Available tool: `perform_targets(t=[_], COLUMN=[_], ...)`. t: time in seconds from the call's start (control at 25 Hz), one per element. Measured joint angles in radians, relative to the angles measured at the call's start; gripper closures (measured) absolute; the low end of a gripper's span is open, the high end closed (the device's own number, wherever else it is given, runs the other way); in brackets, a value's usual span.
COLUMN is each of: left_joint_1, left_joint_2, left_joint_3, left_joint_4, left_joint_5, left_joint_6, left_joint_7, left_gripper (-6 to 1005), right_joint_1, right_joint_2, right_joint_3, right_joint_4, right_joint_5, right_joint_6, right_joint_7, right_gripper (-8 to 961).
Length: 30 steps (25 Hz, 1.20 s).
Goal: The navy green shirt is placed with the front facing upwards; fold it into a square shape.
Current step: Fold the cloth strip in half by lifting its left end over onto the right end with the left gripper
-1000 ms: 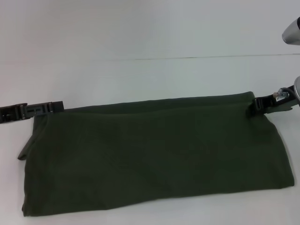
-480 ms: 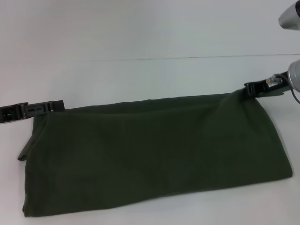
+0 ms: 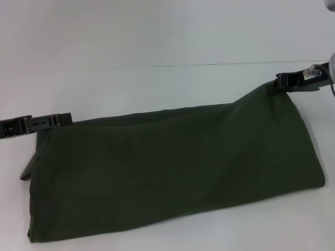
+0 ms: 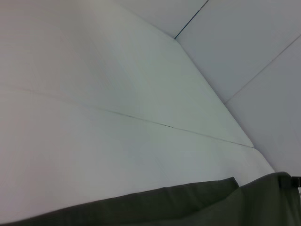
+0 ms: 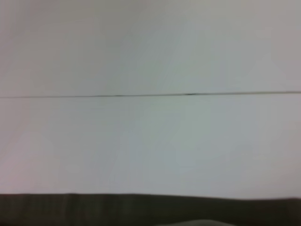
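Shirt's a long band now, right corner up, left corner down

The navy green shirt (image 3: 172, 167) lies on the white table (image 3: 157, 36) as a wide folded strip, plain side showing, long axis running left to right across the head view. The right gripper (image 3: 281, 82) pinches the far right corner and holds it raised off the table, so the top edge slopes up toward it. The left gripper (image 3: 65, 118) hovers at the far left corner, fingers wide open above the cloth edge, not nipping it. My guess: the next fold goes along that long axis, one end carried toward the other, and the lifted right end looks readier to travel.
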Motion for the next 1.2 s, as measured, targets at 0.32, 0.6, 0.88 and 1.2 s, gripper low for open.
perform_targets(t=[0.32, 0.6, 0.88, 1.2], left_joint_1=[0.001, 0.001, 0.001, 0.001], left_joint_2=[0.0, 0.0, 0.0, 0.0], left_joint_3=[-0.004, -0.003, -0.005, -0.009], left_joint_4=[-0.007, -0.006, -0.007, -0.009], left_joint_5=[-0.001, -0.002, -0.002, -0.002], left_joint_6=[-0.005, -0.006, -0.005, 0.002], left_joint_7=[0.0, 0.0, -0.001, -0.009], left_gripper=[144, 147, 150, 154], right_joint_1=[-0.027, -0.032, -0.036, -0.059], right_joint_2=[-0.006, -0.003, -0.009, -0.036], right_joint_3=[0.001, 0.002, 0.006, 0.109], right_joint_4=[0.059, 0.09, 0.088, 0.076], right_joint_5=[-0.052, -0.051, -0.05, -0.002], right_joint_6=[0.062, 0.104, 0.085, 0.018], right_joint_7=[0.016, 0.006, 0.013, -0.033], right_gripper=[896, 897, 841, 563])
